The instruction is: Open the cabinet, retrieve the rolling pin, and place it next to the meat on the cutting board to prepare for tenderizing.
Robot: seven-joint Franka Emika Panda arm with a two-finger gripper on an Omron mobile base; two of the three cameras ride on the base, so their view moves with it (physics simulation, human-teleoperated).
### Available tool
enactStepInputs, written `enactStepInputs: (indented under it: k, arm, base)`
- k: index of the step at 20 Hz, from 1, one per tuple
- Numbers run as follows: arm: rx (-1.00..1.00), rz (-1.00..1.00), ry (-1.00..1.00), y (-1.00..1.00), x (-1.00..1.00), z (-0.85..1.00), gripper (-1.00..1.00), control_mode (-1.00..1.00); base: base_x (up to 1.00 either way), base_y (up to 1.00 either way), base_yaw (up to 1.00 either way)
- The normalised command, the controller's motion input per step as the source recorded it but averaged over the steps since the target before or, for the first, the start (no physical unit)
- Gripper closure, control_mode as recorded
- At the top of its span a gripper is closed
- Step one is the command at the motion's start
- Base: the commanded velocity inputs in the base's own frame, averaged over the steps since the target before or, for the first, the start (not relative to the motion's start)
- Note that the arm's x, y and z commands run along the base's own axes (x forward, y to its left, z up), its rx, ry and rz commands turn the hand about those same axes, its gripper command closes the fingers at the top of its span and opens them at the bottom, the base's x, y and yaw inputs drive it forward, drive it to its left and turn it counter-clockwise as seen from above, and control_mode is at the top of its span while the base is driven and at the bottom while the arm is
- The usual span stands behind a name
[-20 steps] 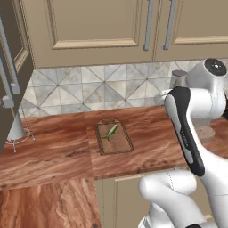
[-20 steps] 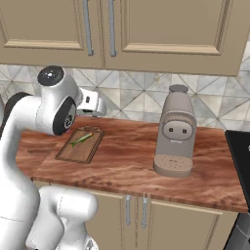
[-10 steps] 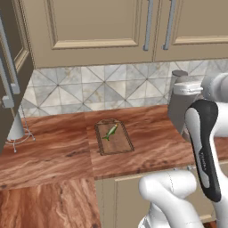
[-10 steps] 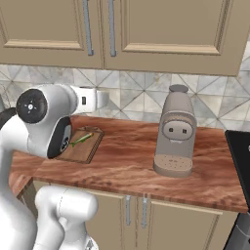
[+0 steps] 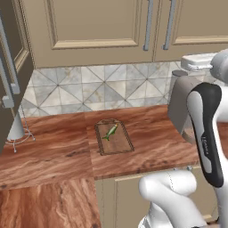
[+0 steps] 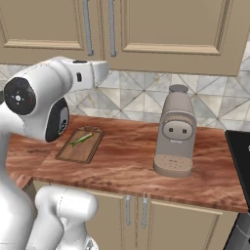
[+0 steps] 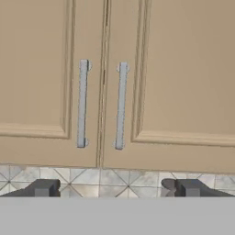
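Note:
The cabinet is the beige wall unit, and both raised-panel doors are closed. Its two silver bar handles hang side by side at the centre seam. My gripper faces the doors from a short distance, just below the handles, open and empty. On the counter lies the dark brown cutting board with the small greenish meat on it. The rolling pin is out of view.
A grey coffee machine stands on the wooden counter to the right of the board. A black appliance edge sits at the far right. A dark brown tall unit stands at the left, with a pale cone on a wire stand beside it.
The arm has swung and lifted the hand up from backsplash height toward the lower edge of the cabinet doors. The gripper has stayed open. Nothing on the counter moved.

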Motion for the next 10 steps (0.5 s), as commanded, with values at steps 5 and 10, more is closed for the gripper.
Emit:
enactStepInputs:
  k: [5, 10]
  arm:
    - [0.00, -0.02, -0.01, 0.00, 0.02, 0.33, -1.00, -1.00]
    - [0.00, -0.01, 0.00, 0.00, 0.01, 0.04, -1.00, -1.00]
  base:
    - [0.00, 0.00, 0.00]
    - [0.00, 0.00, 0.00]
